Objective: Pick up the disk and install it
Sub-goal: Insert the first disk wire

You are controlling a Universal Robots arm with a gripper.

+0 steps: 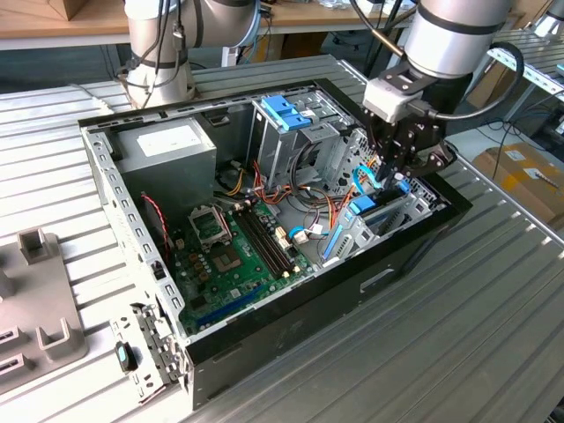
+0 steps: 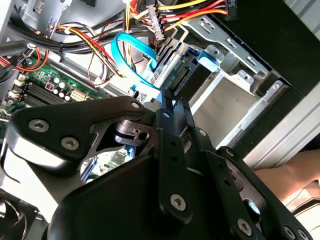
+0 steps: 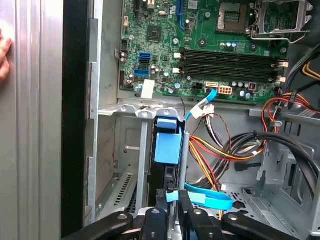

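Note:
The disk (image 1: pixel 363 210) stands on edge in the drive bay at the open computer case's end toward the exterior view's right. It is dark with bright blue side rails (image 3: pixel 167 145). My gripper (image 1: pixel 401 176) reaches down into the case right above it. In the first wrist view the gripper (image 3: pixel 172 197) has its two fingers close together at the light-blue cable's end, over the disk. The second wrist view shows the gripper (image 2: pixel 167 97) above the disk (image 2: pixel 187 75) at the bay's mouth. The disk's lower part is hidden inside the metal bay.
The case (image 1: pixel 115 203) lies open on a ribbed metal table, with motherboard (image 1: pixel 229 256), power supply (image 1: pixel 167 145) and a tall cage with a blue latch (image 1: pixel 286 110). A blue data cable (image 3: pixel 210 200) and coloured wires crowd the bay. A person's hand (image 3: pixel 2 55) rests beside the case.

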